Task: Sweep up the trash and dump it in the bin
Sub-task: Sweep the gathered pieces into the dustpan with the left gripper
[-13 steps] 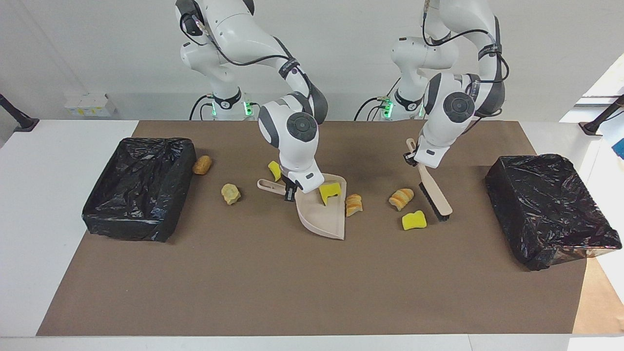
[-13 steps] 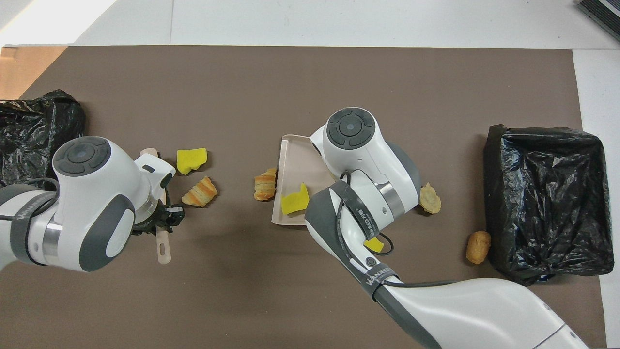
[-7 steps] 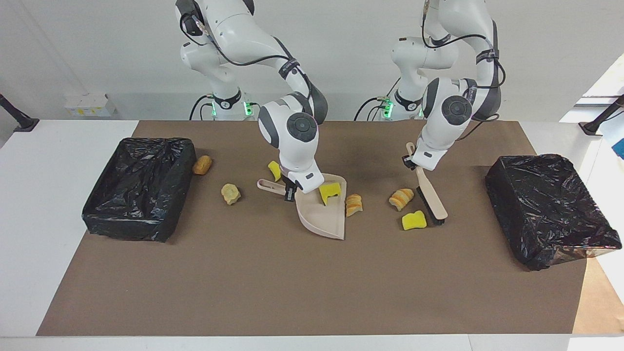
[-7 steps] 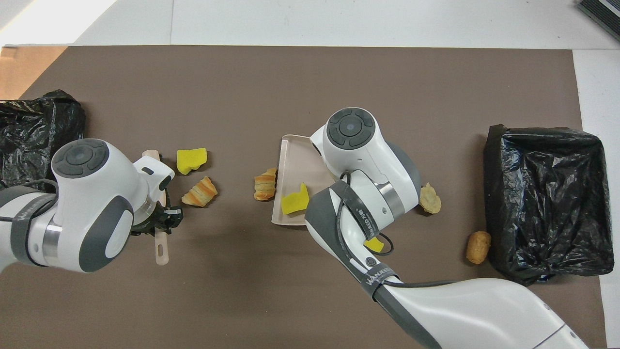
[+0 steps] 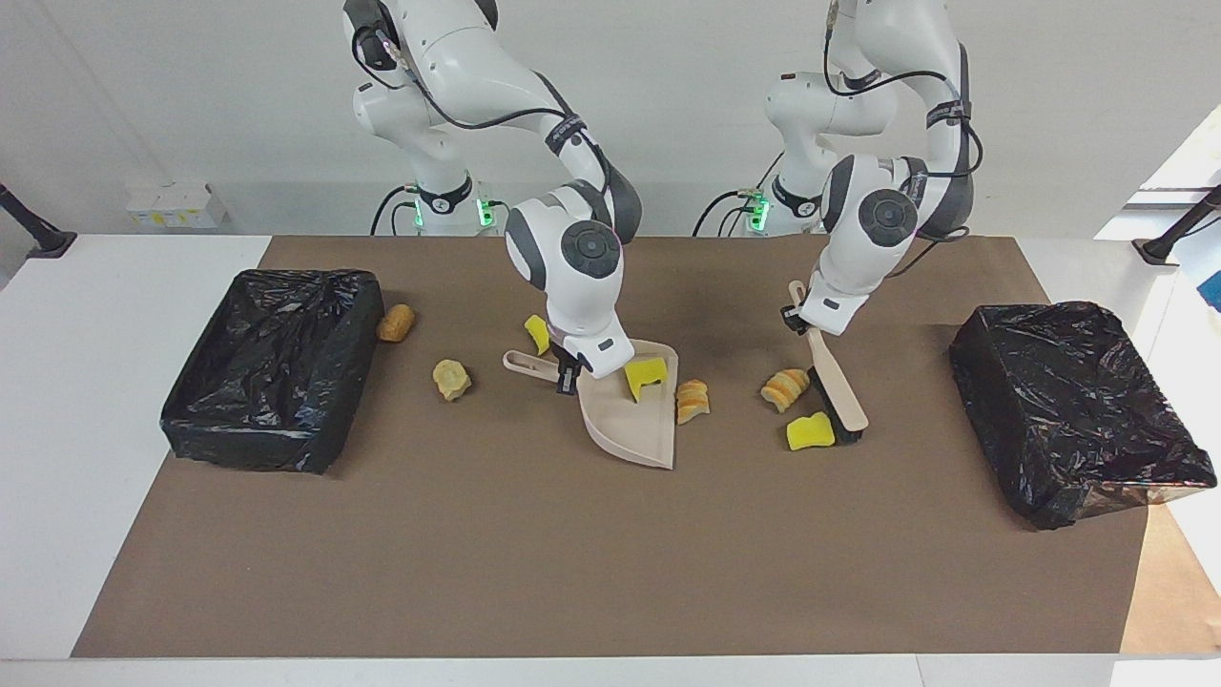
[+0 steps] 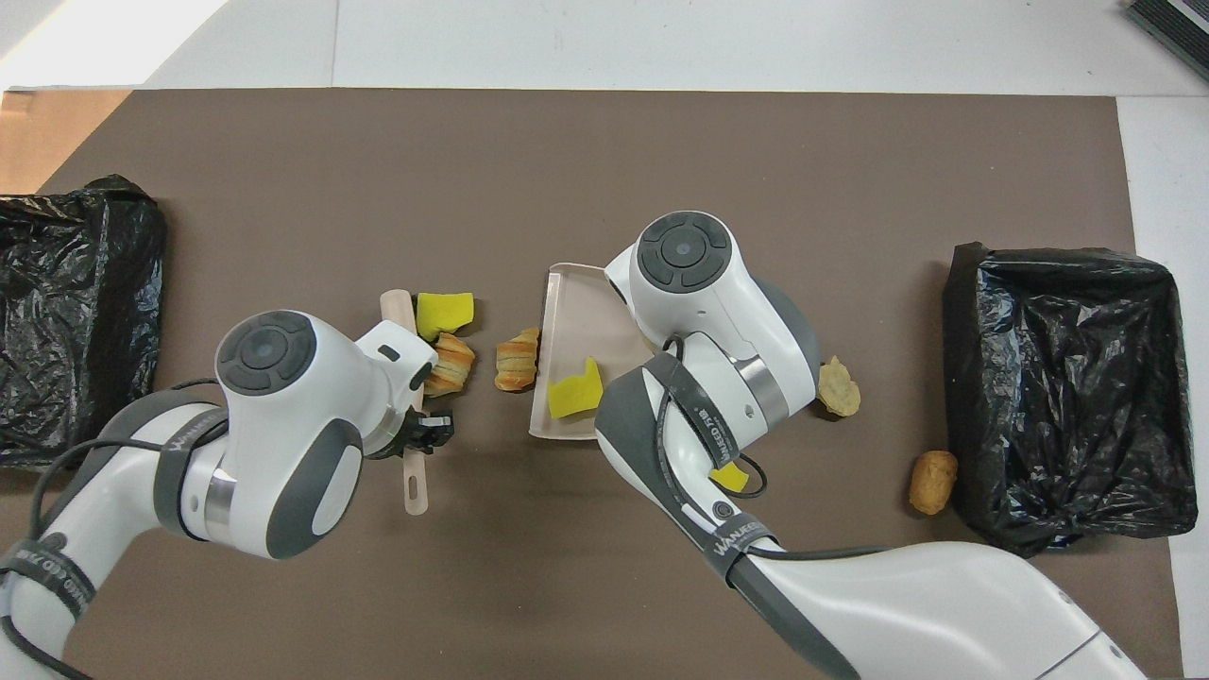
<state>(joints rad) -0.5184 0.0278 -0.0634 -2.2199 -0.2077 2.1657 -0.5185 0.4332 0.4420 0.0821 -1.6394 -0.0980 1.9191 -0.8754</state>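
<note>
Facing view: left gripper [image 5: 799, 319] pinches brush [image 5: 838, 389] handle, bristles against yellow sponge [image 5: 810, 431] and croissant [image 5: 785, 388]. Both lie on the pan side of the brush. Right gripper [image 5: 567, 370] clamped on dustpan [image 5: 637, 420] handle, one sponge [image 5: 646, 375] inside, another croissant [image 5: 693, 400] at its lip.

Overhead view: brush [image 6: 408, 397] long axis runs toward and away from the robots, parallel to the pan [image 6: 578, 340] mouth. Left arm does the push. Tan lump [image 6: 838, 386] and brown piece [image 6: 932, 481] sit near the bin [image 6: 1067, 387].

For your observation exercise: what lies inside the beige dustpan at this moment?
One yellow sponge chunk lies in the dustpan. The right gripper covers the pan's handle end, so anything there cannot be seen.
</note>
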